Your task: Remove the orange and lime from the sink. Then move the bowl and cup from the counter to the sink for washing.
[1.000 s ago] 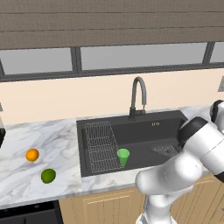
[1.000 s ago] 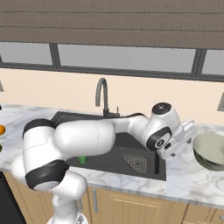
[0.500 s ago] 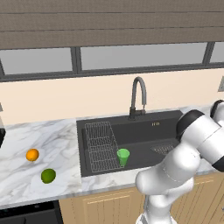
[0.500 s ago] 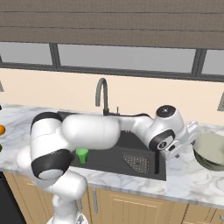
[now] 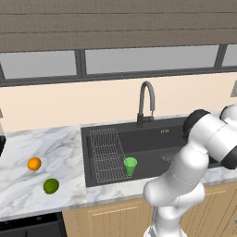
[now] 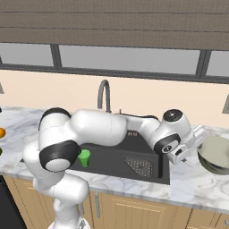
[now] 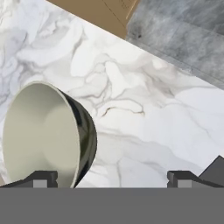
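Note:
The orange [image 5: 34,163] and the lime [image 5: 51,186] lie on the white marble counter [image 5: 51,143] left of the sink [image 5: 157,135]. The light-green cup [image 5: 130,166] stands upright in the dark basin, beside the wire rack [image 5: 107,152]; the right base view shows the cup [image 6: 84,158] too. The pale bowl [image 6: 217,154] rests on the counter right of the sink. My gripper [image 6: 192,144] hovers just left of the bowl, open and holding nothing. In the hand view the bowl [image 7: 41,135] fills the left side, its rim near my left fingertip [image 7: 41,178], with bare counter [image 7: 144,109] between the fingers of the gripper [image 7: 111,179].
The curved grey faucet [image 5: 146,104] rises behind the sink. My arm reaches across the basin's right half. Light wood cabinets [image 6: 134,210] run under the counter, and its front edge lies close to the bowl. A window wall stands behind.
The hand has edged slightly right toward the bowl. The arm's elbow has shifted, uncovering the cup in the right base view. The jaws stayed open.

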Motion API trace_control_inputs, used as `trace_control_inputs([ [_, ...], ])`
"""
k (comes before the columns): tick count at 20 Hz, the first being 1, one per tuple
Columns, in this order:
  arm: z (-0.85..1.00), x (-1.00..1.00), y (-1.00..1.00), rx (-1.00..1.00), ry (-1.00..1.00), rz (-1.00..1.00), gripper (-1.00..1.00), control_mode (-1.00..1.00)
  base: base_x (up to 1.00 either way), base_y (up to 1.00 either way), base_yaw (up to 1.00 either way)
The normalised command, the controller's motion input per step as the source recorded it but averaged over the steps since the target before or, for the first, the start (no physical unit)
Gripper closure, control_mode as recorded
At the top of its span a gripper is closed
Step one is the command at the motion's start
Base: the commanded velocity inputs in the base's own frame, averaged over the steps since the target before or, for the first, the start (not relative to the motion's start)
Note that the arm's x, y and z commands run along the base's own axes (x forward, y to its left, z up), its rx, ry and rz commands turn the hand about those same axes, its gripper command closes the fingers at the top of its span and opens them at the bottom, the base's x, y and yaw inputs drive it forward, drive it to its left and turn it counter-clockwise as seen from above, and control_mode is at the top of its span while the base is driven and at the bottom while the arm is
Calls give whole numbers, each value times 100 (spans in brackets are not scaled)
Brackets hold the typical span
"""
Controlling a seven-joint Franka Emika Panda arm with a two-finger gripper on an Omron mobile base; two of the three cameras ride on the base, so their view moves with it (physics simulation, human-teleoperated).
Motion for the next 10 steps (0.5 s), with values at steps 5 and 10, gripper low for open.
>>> trace_control_inputs([
  [5, -11, 9, -17, 0, 0, 0, -100, -100, 0, 0, 0],
  [10, -7, 6, -17, 0, 0, 0, -100, -100, 0, 0, 0],
])
